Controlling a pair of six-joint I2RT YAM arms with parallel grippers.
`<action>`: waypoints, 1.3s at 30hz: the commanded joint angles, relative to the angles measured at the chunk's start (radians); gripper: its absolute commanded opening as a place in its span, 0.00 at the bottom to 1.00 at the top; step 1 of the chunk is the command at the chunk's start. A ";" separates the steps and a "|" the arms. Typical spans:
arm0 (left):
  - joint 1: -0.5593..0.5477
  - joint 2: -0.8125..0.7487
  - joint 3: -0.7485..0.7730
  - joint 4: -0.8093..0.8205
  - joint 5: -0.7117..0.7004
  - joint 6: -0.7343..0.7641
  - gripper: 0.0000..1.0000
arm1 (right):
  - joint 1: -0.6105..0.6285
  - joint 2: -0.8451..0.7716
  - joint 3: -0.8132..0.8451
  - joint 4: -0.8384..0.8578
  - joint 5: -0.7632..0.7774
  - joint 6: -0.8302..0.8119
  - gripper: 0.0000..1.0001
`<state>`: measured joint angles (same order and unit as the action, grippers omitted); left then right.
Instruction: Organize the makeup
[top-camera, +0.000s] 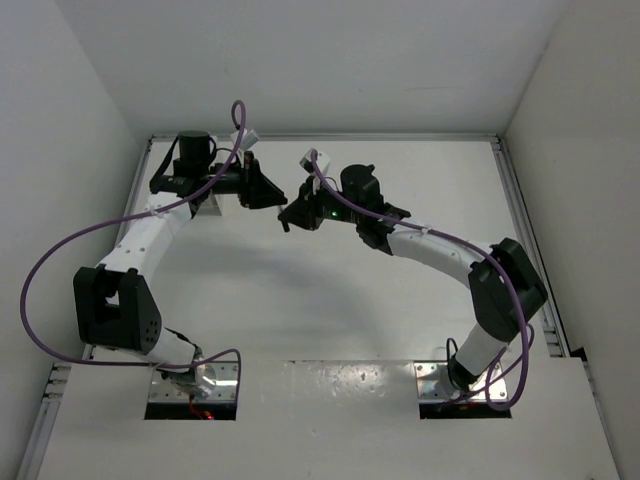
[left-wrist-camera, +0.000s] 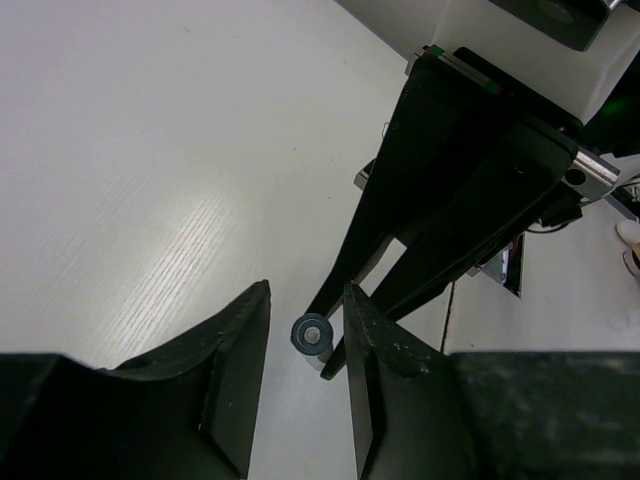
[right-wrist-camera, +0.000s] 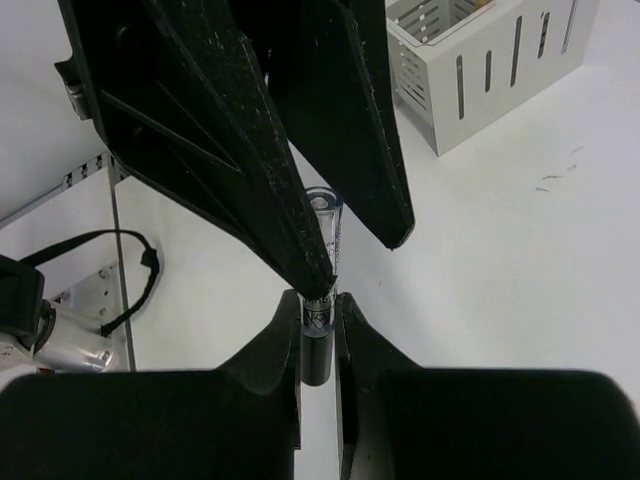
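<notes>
One piece of makeup (right-wrist-camera: 318, 318), a slim tube with a dark base and a clear printed upper part, is held off the table by my right gripper (right-wrist-camera: 318, 300), shut on its dark end. In the left wrist view the tube (left-wrist-camera: 312, 335) appears end-on as a round dark cap. My left gripper (left-wrist-camera: 307, 292) is open around that far end, with a gap on one side. Its black fingers (right-wrist-camera: 250, 150) reach down over the tube in the right wrist view. From above, the left gripper (top-camera: 270, 192) and the right gripper (top-camera: 292, 216) meet tip to tip at the back middle of the table.
A white slatted box-shaped holder (right-wrist-camera: 490, 70) stands on the table beyond the grippers, to the right in the right wrist view. A metal rail (top-camera: 510, 190) runs along the table's right side, and white walls enclose it. Purple cables (top-camera: 60, 260) loop off both arms.
</notes>
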<state>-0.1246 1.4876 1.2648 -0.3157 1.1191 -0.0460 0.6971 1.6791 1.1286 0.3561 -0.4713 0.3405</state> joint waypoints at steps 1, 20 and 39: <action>-0.009 -0.027 -0.005 0.007 0.018 -0.002 0.41 | 0.002 -0.001 0.036 0.060 0.014 0.005 0.01; 0.098 0.046 0.137 0.007 -0.220 -0.009 0.00 | -0.018 -0.013 0.010 -0.005 0.173 0.000 1.00; 0.273 0.499 0.542 0.299 -0.752 0.193 0.00 | -0.145 -0.027 -0.052 -0.180 0.261 -0.043 1.00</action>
<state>0.1474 1.9602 1.7737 -0.0799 0.4358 0.0959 0.5659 1.6409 1.0367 0.1848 -0.2268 0.3126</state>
